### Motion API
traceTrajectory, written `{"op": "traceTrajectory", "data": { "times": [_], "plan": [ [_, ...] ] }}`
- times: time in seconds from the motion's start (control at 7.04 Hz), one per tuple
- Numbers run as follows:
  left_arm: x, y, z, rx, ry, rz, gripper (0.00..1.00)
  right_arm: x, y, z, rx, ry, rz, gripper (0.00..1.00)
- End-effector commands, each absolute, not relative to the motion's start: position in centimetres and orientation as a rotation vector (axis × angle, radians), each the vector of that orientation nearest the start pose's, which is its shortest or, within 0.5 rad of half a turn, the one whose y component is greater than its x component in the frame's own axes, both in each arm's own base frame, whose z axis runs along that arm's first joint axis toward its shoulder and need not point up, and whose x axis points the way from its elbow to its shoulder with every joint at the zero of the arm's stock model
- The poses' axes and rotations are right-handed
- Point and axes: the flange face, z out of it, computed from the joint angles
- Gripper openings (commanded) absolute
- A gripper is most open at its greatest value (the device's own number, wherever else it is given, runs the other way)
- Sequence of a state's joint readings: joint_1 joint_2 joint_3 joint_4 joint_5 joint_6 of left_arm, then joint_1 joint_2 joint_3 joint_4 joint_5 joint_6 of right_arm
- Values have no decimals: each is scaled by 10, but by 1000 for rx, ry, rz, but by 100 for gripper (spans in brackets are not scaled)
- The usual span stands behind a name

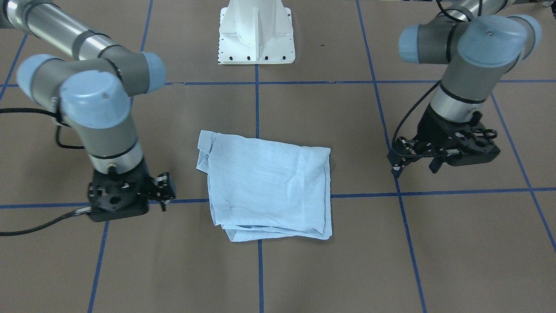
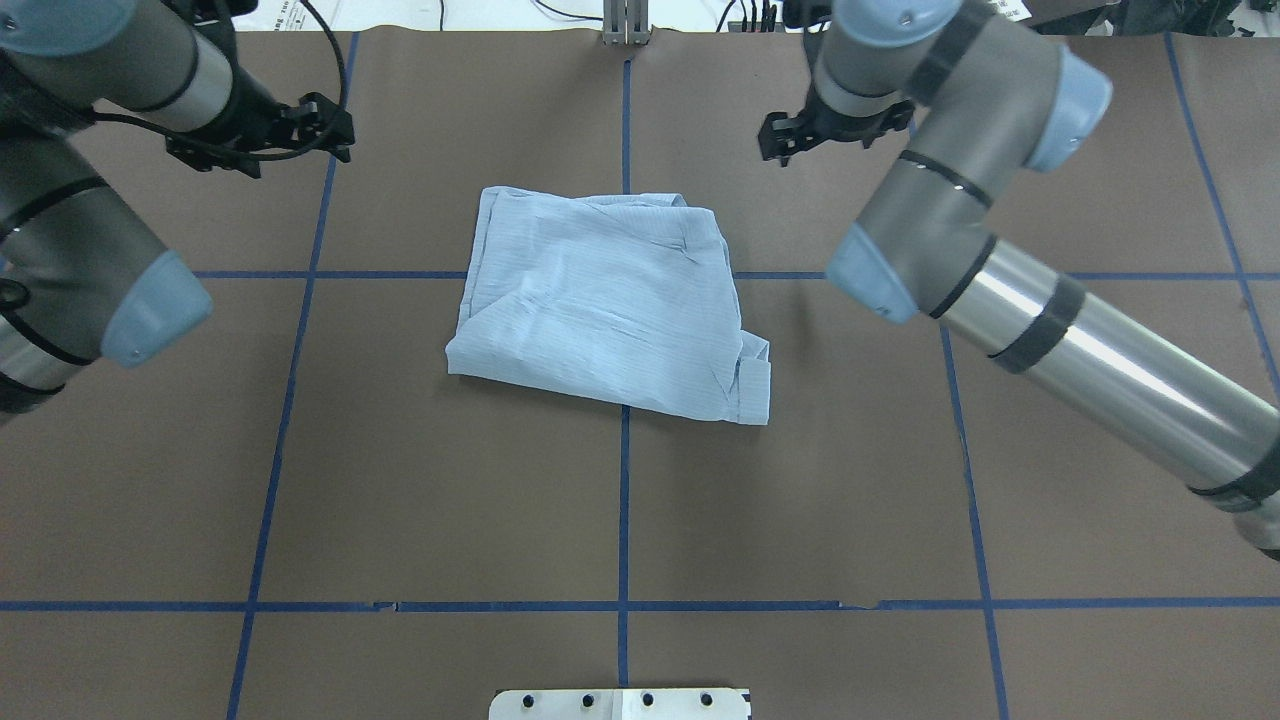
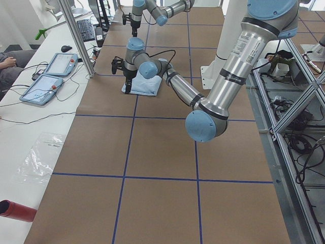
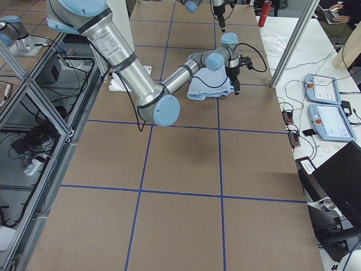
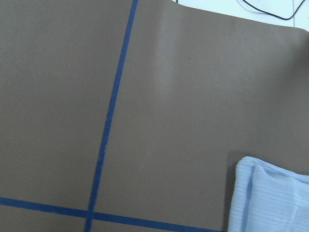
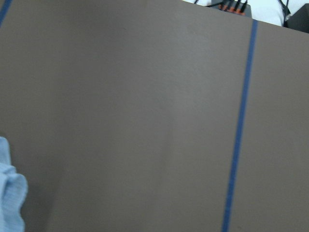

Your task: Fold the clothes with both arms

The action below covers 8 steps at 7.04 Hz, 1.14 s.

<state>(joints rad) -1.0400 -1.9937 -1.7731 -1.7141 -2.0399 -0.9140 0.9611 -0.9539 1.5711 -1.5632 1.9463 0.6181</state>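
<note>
Shirt [image 1: 269,182], pale blue and finely striped, lies folded into a rough rectangle on the brown table [image 1: 347,269] in the front-facing view, between my two end effectors and touching neither. My left end effector [image 1: 415,168] hangs at that view's right, well apart from the cloth, its fingers spread wide and empty. My right end effector [image 1: 164,191] sits nearer, just off the opposite edge and also empty, its fingers spread wide too. The overhead view shows more plainly the soft creases across the top layer and a stitched band doubled over at the corner toward my right arm, with blue tape lines [image 2: 624,500] running under the bundle. From the table's left end the shirt is a small pale patch partly behind my left arm's joint, and two tablets [image 3: 63,63] lie off the table's edge. The right side view shows the same patch behind my right arm. My left wrist camera catches only one rounded, layered corner at lower right. My right wrist camera catches only a rumpled edge at lower left, and the rest is matte brown surface.
</note>
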Motion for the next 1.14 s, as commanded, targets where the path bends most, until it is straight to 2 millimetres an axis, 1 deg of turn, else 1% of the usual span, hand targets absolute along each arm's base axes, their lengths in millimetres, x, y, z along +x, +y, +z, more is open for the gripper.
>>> {"op": "traceTrajectory", "data": {
  "times": [0.0, 0.14, 0.28, 0.43, 0.57, 0.71, 0.85, 0.99],
  "plan": [
    [135, -581, 382, 320, 758, -15, 100, -192, -611, 393, 254, -652, -222, 100],
    [92, -571, 418, 334, 717, 58, 100, -140, -601, 437, 238, -662, -282, 100],
    [50, -557, 457, 349, 675, 143, 100, -79, -584, 484, 222, -682, -309, 100],
    [8, -539, 492, 363, 654, 235, 100, -34, -560, 525, 208, -723, -339, 100],
    [-25, -518, 520, 360, 651, 259, 100, 5, -534, 557, 207, -747, -337, 100],
    [-29, -502, 535, 340, 650, 238, 100, 16, -517, 583, 166, -743, -293, 100],
    [-30, -504, 538, 341, 653, 195, 100, 19, -517, 588, 167, -698, -295, 100],
    [-31, -506, 539, 376, 659, 165, 100, 20, -516, 588, 173, -692, -307, 100]
  ]
}}
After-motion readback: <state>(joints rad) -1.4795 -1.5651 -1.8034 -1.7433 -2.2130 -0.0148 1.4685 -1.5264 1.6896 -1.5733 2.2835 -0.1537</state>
